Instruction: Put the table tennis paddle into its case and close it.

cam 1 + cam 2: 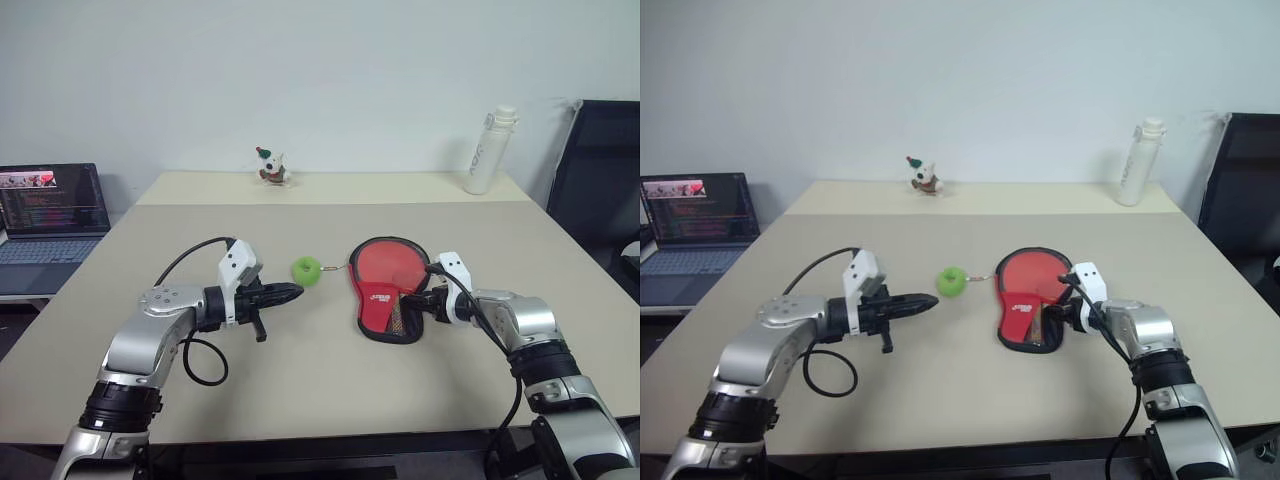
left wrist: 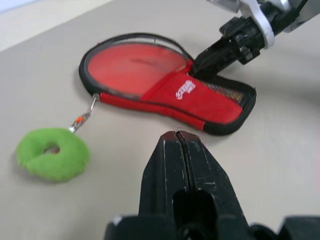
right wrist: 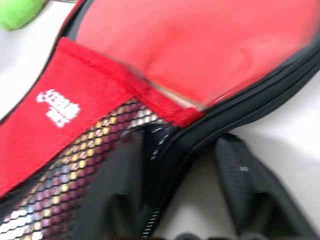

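My right gripper (image 1: 418, 303) is down at the handle end of the case (image 1: 385, 290), one finger inside the open mouth and one outside over the zip edge, though I honestly can't tell if it's actually pinching yet; my left gripper (image 1: 285, 293) is fully shut on nothing, near the green ball charm (image 1: 307, 270). The case lies mid-table with the table tennis paddle (image 2: 135, 62) already inside, red face showing. It's light floppy fabric over a stiff bat, so I'd grab the firm zip rim, not the mesh.
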